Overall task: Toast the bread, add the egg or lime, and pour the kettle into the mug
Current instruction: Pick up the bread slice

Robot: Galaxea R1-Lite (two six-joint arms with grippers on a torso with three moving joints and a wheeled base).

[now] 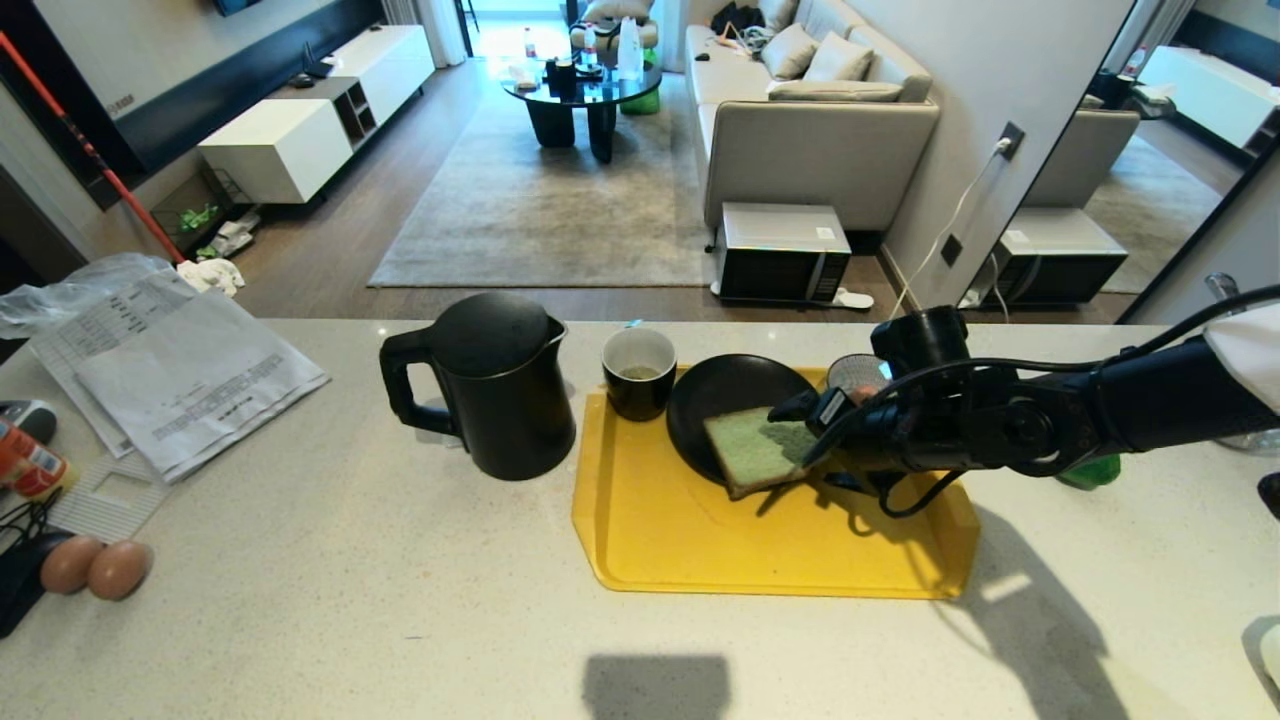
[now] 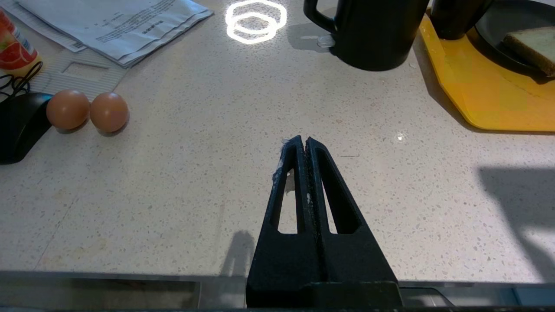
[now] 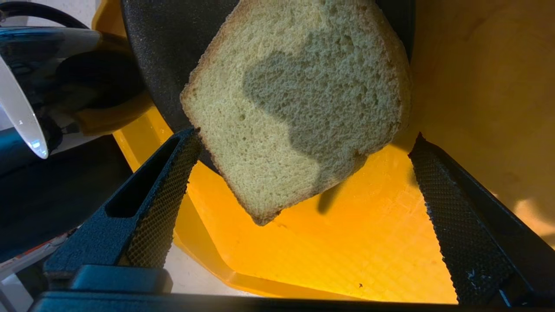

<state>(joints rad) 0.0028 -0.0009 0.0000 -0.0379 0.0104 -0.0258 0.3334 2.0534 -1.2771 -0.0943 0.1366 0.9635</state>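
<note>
Right end effector (image 3: 303, 138) gapes beside bread (image 3: 299, 99), not touching.

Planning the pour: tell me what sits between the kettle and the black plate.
The mug stands between the kettle and the black plate, at the yellow tray's back corner. The head view shows it.

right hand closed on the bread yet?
No. In the right wrist view the right hand stands wide open, its fingers on either side of the bread without gripping it.
</note>
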